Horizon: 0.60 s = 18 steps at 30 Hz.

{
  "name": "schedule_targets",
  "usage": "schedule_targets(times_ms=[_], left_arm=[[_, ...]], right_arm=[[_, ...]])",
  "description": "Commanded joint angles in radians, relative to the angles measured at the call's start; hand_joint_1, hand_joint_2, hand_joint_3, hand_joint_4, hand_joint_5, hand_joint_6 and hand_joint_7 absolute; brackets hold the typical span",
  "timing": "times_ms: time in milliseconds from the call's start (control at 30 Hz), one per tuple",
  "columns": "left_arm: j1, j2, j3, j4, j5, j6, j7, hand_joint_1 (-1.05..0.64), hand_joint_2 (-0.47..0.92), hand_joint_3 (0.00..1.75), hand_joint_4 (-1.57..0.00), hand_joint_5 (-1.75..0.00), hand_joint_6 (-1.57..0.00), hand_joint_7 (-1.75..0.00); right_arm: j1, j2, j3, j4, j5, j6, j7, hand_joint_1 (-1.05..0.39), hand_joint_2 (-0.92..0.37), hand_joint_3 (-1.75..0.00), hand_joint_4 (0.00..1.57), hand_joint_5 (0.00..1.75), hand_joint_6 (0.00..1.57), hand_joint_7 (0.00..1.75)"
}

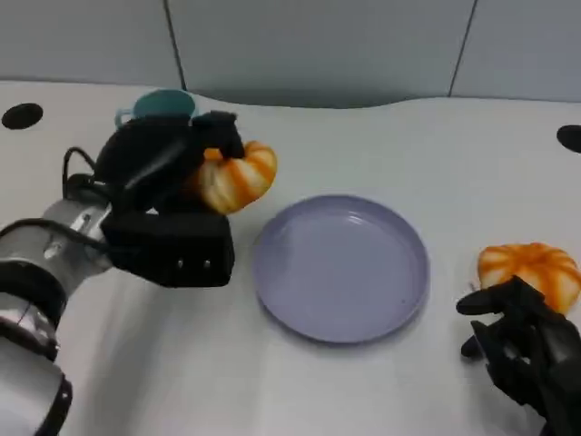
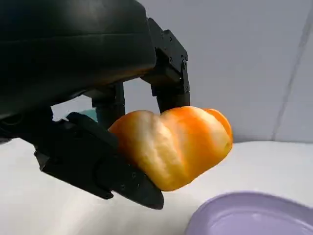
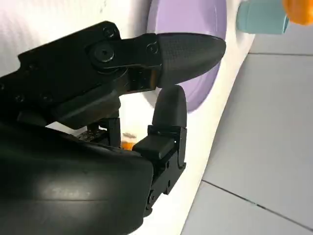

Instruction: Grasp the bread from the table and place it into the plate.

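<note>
My left hand (image 1: 159, 173) grips an orange-and-white striped bread (image 1: 238, 177) and holds it above the table, just left of the lilac plate (image 1: 340, 268). In the left wrist view the bread (image 2: 173, 147) sits between the black fingers (image 2: 98, 166), with the plate's rim (image 2: 254, 215) below and ahead of it. A second, similar bread (image 1: 531, 271) lies on the table to the plate's right. My right hand (image 1: 526, 354) rests just in front of that bread with its fingers apart and nothing in them. The right wrist view shows the plate (image 3: 188, 19) beyond the right hand (image 3: 146, 98).
A teal cup (image 1: 163, 104) stands behind my left hand near the table's far edge; the right wrist view shows the cup (image 3: 261, 17) past the plate. Black round holes (image 1: 22, 115) mark the table's far corners. A grey wall rises behind the white table.
</note>
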Motion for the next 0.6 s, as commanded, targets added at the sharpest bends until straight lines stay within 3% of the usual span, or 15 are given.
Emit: schedule_targets(times_ms=[33, 600], left_arm=[[-0.054, -0.046, -0.046, -0.021, 0.040, -0.040, 0.026, -0.10, 0.85, 0.18, -0.87, -1.75, -0.64, -1.75], [-0.081, -0.191, -0.213, 0.043, 0.171, 0.024, 0.066, -0.17, 0.82, 0.19, -0.92, -1.75, -0.70, -1.75]], right_arm=[[-0.003, -0.007, -0.001, -0.007, -0.003, 0.002, -0.008, -0.22, -0.92, -0.42, 0.51, 1.53, 0.44, 1.39], [0.016, 0.003, 0.009, -0.033, -0.005, 0.013, -0.005, -0.22, -0.92, -0.44, 0.50, 1.53, 0.45, 1.36]])
